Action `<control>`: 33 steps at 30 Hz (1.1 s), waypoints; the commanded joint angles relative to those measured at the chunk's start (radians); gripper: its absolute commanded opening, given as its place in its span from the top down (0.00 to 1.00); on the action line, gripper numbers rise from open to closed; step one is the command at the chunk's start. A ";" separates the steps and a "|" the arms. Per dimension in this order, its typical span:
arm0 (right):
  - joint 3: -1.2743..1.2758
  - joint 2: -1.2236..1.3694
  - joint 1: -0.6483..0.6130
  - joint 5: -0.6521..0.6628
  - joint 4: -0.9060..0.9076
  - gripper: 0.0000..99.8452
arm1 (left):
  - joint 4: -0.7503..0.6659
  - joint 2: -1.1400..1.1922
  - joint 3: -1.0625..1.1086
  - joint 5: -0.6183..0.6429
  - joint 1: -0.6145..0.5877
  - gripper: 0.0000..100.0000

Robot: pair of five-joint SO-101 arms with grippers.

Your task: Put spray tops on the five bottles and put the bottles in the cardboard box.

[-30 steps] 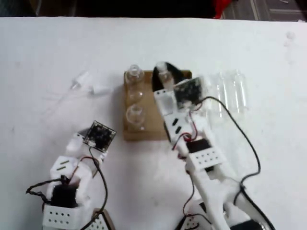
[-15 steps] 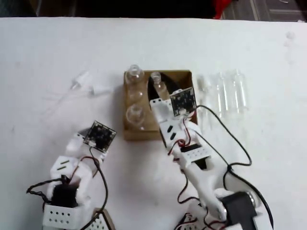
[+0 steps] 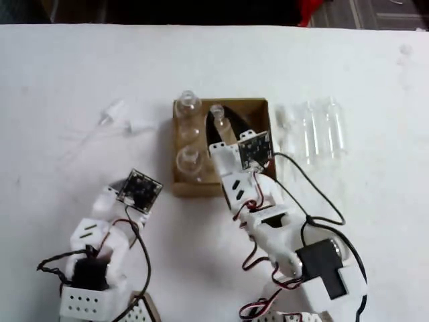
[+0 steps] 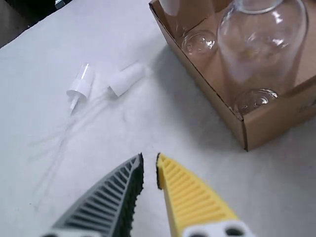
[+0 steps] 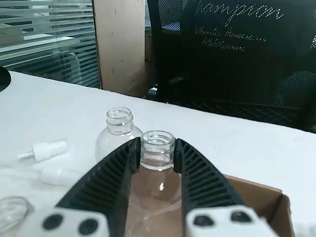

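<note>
My right gripper is shut on the neck of a clear, open-necked bottle, held upright over the cardboard box. From above, that bottle stands in the box at the far middle, beside two other clear bottles along the left side. Two white spray tops lie on the table left of the box. My left gripper hovers nearly shut and empty near the table, short of the spray tops.
Two more clear bottles lie on their sides right of the box. The white table is open at the far side and left. The right arm's cable loops near the box's right side.
The right arm has drawn back toward the near edge, bringing its bottle from the box's far edge down inside the box. The left arm has kept still.
</note>
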 commanded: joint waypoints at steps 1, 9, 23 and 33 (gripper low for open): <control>-0.008 0.001 -0.002 -0.005 -0.028 0.98 | 0.006 -0.013 -0.002 -0.006 0.007 0.94; -0.006 0.001 -0.002 -0.005 -0.022 0.98 | 0.006 -0.013 -0.002 -0.006 0.007 0.94; 0.012 0.002 -0.002 -0.003 -0.019 0.98 | 0.006 -0.013 -0.002 -0.006 0.005 0.95; 0.012 0.002 -0.002 -0.003 -0.019 0.98 | 0.006 -0.013 -0.002 -0.006 0.005 0.95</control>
